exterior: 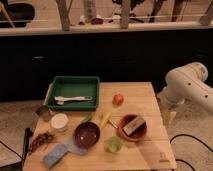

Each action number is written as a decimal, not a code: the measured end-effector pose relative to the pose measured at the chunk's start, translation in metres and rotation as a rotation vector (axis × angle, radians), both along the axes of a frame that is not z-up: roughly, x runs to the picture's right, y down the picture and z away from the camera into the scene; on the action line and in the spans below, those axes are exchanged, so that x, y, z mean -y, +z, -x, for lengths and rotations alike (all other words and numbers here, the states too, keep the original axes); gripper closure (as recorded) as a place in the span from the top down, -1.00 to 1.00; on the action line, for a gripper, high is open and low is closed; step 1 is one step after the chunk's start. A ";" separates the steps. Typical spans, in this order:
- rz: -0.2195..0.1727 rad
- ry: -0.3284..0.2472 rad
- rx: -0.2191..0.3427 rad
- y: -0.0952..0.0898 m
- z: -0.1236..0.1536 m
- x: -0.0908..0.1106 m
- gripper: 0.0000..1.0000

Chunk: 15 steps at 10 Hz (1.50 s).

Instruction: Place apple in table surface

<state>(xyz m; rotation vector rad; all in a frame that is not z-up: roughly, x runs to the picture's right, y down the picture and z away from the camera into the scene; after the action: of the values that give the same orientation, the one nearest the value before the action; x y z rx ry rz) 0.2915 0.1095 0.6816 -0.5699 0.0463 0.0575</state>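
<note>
Apple [118, 99] on table surface [146, 149] — hand [167, 114] at right edge, open, well apart from apple.

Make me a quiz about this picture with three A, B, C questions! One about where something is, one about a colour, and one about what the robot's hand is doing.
1. Where is the apple?
A) on the floor
B) on the bare table
C) on the robot's arm

2. What colour is the tray?
A) green
B) red
C) white

3. What is the gripper doing?
A) gripping the apple
B) hanging empty by the table's right edge
C) pushing the tray

Answers:
1 B: the apple sits on bare wood, right of the tray.
2 A: the tray's walls and floor are green.
3 B: the gripper is well apart from the apple and tray, with nothing in it.
</note>
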 end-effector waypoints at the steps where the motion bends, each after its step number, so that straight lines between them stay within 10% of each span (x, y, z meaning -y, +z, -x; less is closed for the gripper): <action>1: 0.000 0.000 0.000 0.000 0.000 0.000 0.60; 9: -0.005 -0.009 0.001 0.003 0.005 0.002 0.60; 15: -0.024 -0.088 0.050 0.033 0.077 0.020 0.60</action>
<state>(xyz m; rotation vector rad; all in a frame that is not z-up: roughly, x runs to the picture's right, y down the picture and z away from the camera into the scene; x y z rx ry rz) 0.2148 0.0893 0.7148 -0.5442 0.0216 -0.0417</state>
